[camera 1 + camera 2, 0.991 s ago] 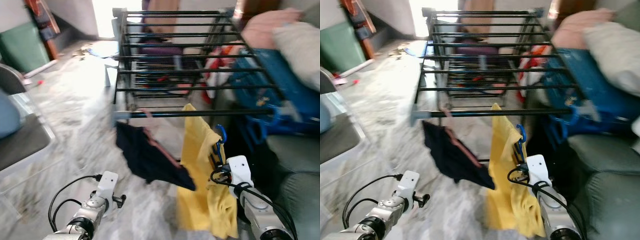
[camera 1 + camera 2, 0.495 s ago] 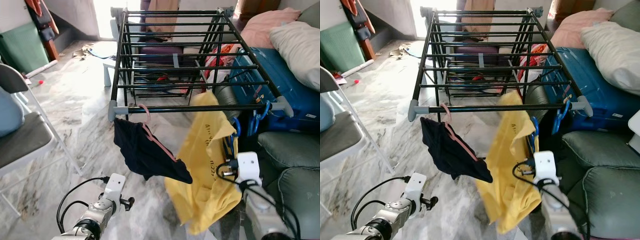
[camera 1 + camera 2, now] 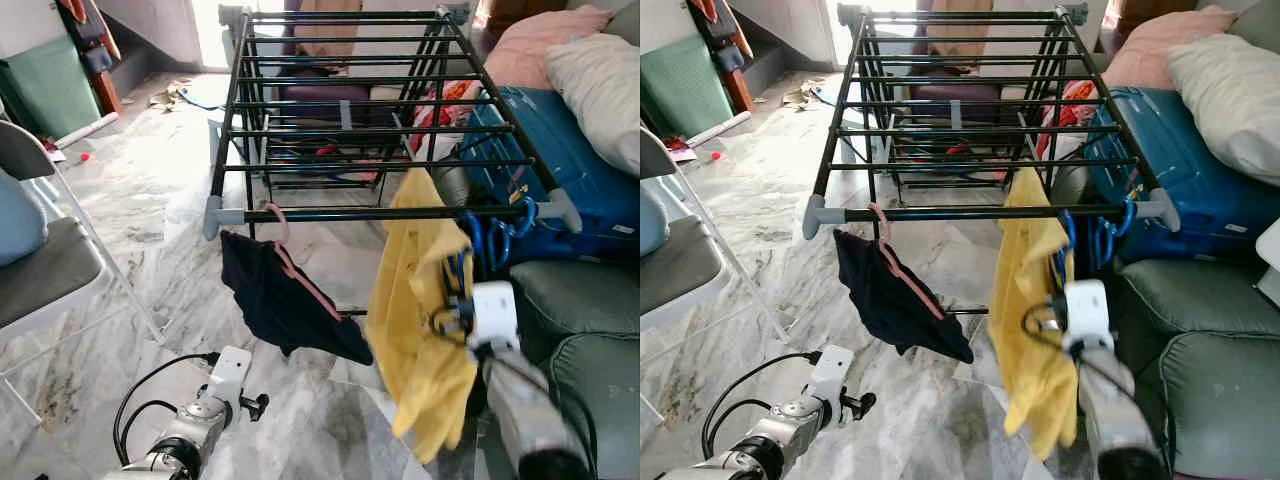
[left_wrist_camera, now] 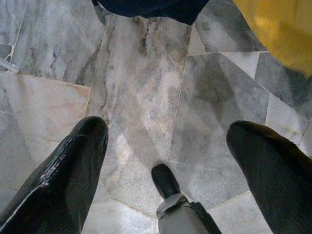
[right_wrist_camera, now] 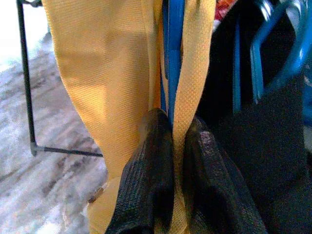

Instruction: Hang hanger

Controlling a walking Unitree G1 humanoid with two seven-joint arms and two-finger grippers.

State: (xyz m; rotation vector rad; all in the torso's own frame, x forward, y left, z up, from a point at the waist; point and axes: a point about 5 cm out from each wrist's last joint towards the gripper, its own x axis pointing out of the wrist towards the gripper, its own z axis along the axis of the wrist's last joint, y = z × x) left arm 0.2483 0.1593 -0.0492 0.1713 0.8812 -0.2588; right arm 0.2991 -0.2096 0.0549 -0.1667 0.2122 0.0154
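Your right gripper point(image 5: 173, 141) is raised in front of a black drying rack point(image 3: 340, 100), its two black fingers point(image 5: 148, 180) pressed together on a blue hanger point(image 5: 171, 53) and the yellow garment point(image 3: 420, 300) draped over it. The hanger's top sits right at the rack's front rail point(image 3: 390, 213), toward the rail's right end; you cannot tell whether its hook is over the rail. More blue hangers point(image 3: 505, 235) hang from the same rail just to the right of it. Near the rail's left end, a pink hanger point(image 3: 285, 255) carries a dark navy garment point(image 3: 285, 305), which hangs tilted.

Your left gripper point(image 4: 165, 161) is low over the grey marble floor point(image 4: 141, 97), its fingers point(image 4: 63, 180) spread wide apart with nothing between them.

To the right of the rack are a blue suitcase point(image 3: 560, 150) with pillows point(image 3: 600, 70) on top and a green-grey sofa point(image 3: 590, 330). A grey folding chair point(image 3: 40, 270) stands to the left.
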